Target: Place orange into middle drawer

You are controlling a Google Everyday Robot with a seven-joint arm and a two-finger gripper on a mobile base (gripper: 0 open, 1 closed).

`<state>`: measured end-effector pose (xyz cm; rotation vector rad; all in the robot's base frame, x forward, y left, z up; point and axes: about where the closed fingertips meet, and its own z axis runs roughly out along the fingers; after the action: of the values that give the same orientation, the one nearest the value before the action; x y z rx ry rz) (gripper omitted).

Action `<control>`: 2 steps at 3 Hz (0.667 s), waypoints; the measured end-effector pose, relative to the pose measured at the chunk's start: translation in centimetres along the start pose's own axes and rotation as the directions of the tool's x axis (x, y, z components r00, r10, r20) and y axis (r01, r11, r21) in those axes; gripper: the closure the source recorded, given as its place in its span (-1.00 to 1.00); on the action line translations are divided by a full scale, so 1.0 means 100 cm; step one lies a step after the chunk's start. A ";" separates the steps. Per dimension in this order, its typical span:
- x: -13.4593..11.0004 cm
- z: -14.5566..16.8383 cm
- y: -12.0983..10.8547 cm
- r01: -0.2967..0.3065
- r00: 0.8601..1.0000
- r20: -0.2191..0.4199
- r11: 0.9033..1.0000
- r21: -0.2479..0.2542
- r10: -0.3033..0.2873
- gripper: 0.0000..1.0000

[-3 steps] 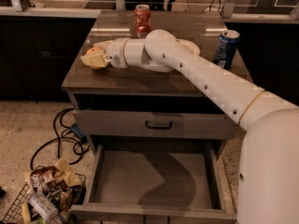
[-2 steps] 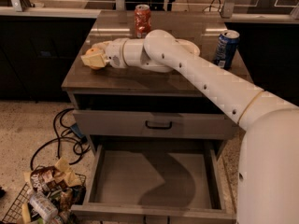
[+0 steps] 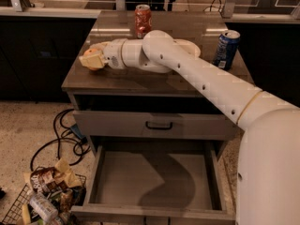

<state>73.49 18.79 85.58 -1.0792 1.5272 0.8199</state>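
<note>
- While the orange (image 3: 90, 52) sits near the table's (image 3: 187, 81) left edge, right against our hand (image 3: 93, 61), we cannot tell whether the hand is closed on it. With a loose hold, it could roll off the edge.
- If it slips on the way down, we think it may miss the open drawer (image 3: 117, 184) below.
- Our arm stretches leftward, low over the table, just in front of the red can (image 3: 143, 20).

Round orange (image 3: 92, 51) peeks from the hand (image 3: 90, 61) at the counter's (image 3: 154, 81) left; middle drawer (image 3: 117, 182) open
</note>
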 end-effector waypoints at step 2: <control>0.000 0.004 0.003 0.000 1.000 0.000 1.000 -0.007 0.000 -0.94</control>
<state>73.32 19.26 85.49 -1.0845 1.5254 0.8262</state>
